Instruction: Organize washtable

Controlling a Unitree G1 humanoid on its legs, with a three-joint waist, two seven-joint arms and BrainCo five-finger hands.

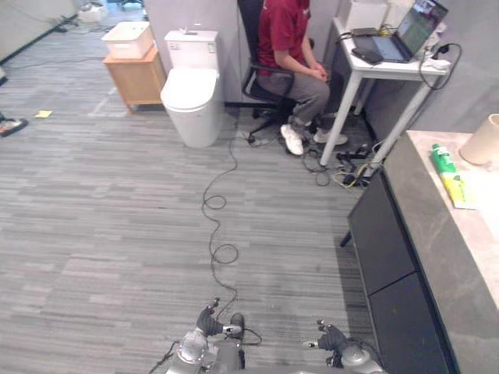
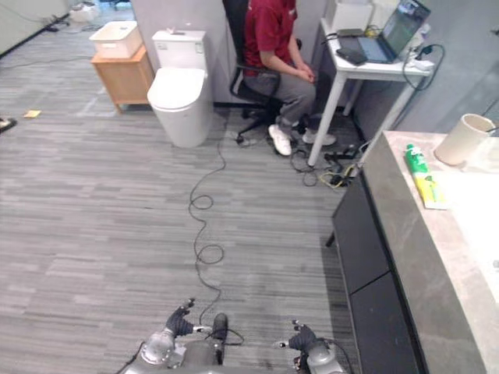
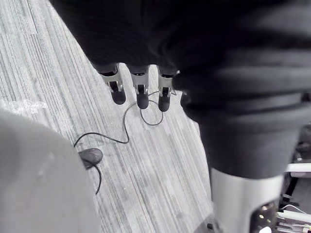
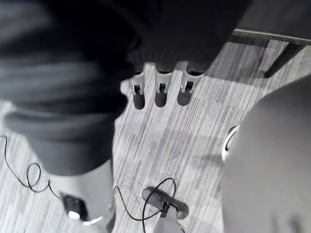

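While the washtable (image 1: 427, 214) stands apart, left hand (image 1: 205, 322) and right hand (image 1: 334, 340) hang seemingly slack-fingered.

the surface (image 1: 427, 204) runs along the right, with a bottle (image 1: 443, 159) and a cup (image 1: 482, 140) at its far end; the toilet (image 1: 191, 93) stands far ahead, a person (image 1: 287, 47) seated to its right.

mock bathroom in lab: toilet (image 1: 189, 89), stone washtable (image 1: 429, 222), laptop desk (image 1: 380, 70), seated person (image 1: 284, 31).

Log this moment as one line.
phase: approach, nothing grasped | left hand: open, empty, low | right hand: open, empty, low | washtable: ahead-right, green bottle and cup on top
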